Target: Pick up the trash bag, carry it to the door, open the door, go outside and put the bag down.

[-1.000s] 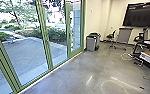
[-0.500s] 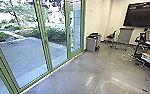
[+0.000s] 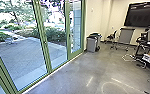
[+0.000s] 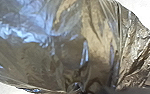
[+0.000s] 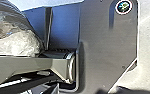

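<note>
Along the robot's left: tall glass panels in green metal frames [image 3: 42, 37] stand between us and the grey paved yard [image 3: 23, 56]; they look closed to me, and I can't pick out which leaf is the door.

Trash bag: the shiny, translucent plastic sack, full and crumpled [image 4: 98, 37], is indoors with the robot, right up against the left wrist camera, so the left arm is nearer.

Bag's line: creases draw together at a puckered gather [image 4: 76, 86]; the bulk swells away from that point. I can't settle its long axis against the left gripper.

Left gripper: whether it is clenched on the plastic, I cannot tell; a carry by that arm seems likely.

Right gripper: released or closed, I cannot tell. The right wrist view has a bulge of the sack beside the robot's pale jointed bar [image 5: 31, 63] and wide dark plate [image 5: 103, 45].

Edges: the frames rise from a pale strip at the floor; a swinging bag could brush or snag there.

Open room: polished grey concrete [image 3: 91, 72] spreads alongside the glass, with the grey plastic bin [image 3: 92, 45] near its far end and a black desk [image 3: 139, 48] and loose white cable [image 3: 127, 58] to the right. Turning looks safer away from that cable.
</note>
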You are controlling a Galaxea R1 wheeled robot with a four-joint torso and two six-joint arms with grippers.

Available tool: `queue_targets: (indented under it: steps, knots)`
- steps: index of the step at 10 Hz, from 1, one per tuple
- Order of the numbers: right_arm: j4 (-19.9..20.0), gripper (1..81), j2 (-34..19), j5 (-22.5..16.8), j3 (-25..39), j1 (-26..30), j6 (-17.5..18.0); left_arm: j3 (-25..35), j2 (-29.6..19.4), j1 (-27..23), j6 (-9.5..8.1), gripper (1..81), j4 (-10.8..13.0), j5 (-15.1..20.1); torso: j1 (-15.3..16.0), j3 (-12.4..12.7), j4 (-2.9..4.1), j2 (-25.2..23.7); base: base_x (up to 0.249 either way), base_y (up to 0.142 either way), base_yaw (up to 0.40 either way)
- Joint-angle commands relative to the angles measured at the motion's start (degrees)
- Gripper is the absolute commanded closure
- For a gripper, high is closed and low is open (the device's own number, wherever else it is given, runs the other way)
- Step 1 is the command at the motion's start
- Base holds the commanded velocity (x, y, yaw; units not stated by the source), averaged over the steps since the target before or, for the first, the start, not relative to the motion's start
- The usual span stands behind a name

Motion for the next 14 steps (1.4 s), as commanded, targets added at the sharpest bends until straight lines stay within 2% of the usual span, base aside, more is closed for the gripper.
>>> queue_targets:
  steps: [1, 5, 14]
  knots:
    - [0.06, 1.0, 0.00, -4.36, -0.13, 2.62, -0.11, 0.35, 0.06, -2.53, 0.48, 81.1, 0.79, 3.84, 0.00, 0.00, 0.00, 0.00, 0.121, 0.000, 0.000]
    - [0.06, 1.0, 0.00, -4.37, -0.21, 2.62, -0.11, 0.27, 0.15, -2.62, 0.56, 81.1, 0.79, 3.84, 0.00, 0.00, 0.00, 0.00, 0.121, 0.000, 0.000]
    - [-0.03, 1.0, 0.00, -4.45, -0.12, 2.62, -0.11, 0.27, 0.24, -2.62, 0.48, 81.1, 1.14, 3.84, 0.00, 0.00, 0.00, 0.00, 0.121, -0.072, 0.000]
